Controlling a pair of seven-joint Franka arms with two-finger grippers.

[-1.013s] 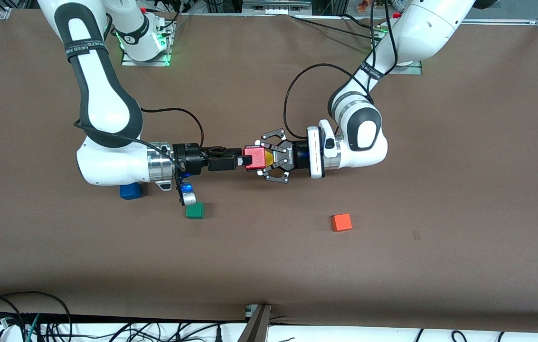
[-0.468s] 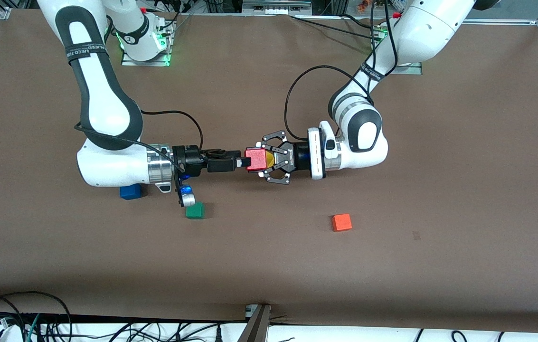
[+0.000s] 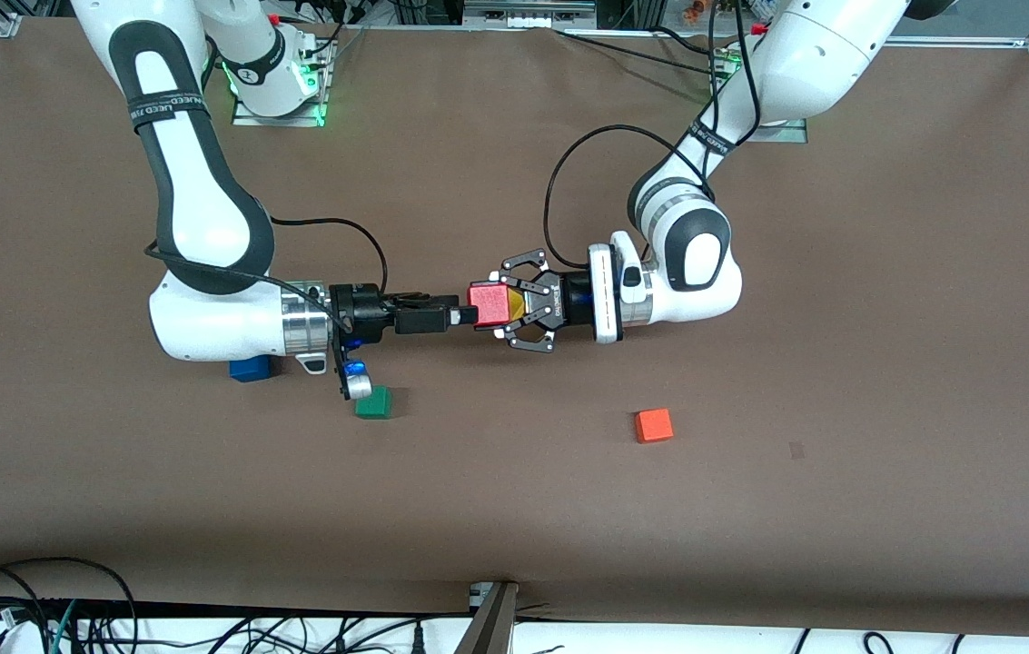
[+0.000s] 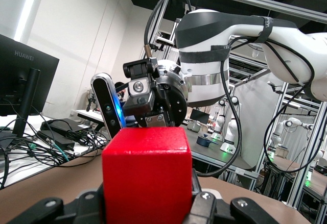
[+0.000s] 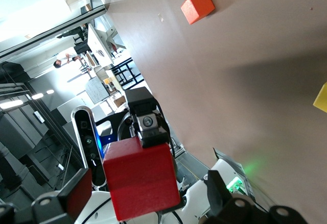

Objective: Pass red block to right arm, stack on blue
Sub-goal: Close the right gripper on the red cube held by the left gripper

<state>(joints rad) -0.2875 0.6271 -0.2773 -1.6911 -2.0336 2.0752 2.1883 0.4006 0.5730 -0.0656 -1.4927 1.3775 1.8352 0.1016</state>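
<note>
Over the middle of the table my left gripper (image 3: 501, 307) is shut on the red block (image 3: 485, 300), holding it out sideways. The right arm (image 3: 205, 227) reaches in from its end. Its right gripper (image 3: 467, 314) meets the block end-on and stands open. In the right wrist view the red block (image 5: 140, 178) sits between the right gripper's (image 5: 148, 196) fingers (image 5: 76, 193) with a gap on each side. The left wrist view shows the red block (image 4: 146, 175) in my left gripper (image 4: 146, 206), with the right gripper (image 4: 153, 121) just past it. The blue cube (image 3: 249, 368) lies on the table, half hidden under the right arm's wrist.
A green cube (image 3: 373, 402) lies nearer the front camera than the right wrist. An orange cube (image 3: 653, 425) (image 5: 197, 6) lies toward the left arm's end. Cables run along the table's front edge (image 3: 514, 595).
My right gripper has shifted slightly at the red block. The left gripper and the block have hardly moved. Neither gripper has opened or shut.
</note>
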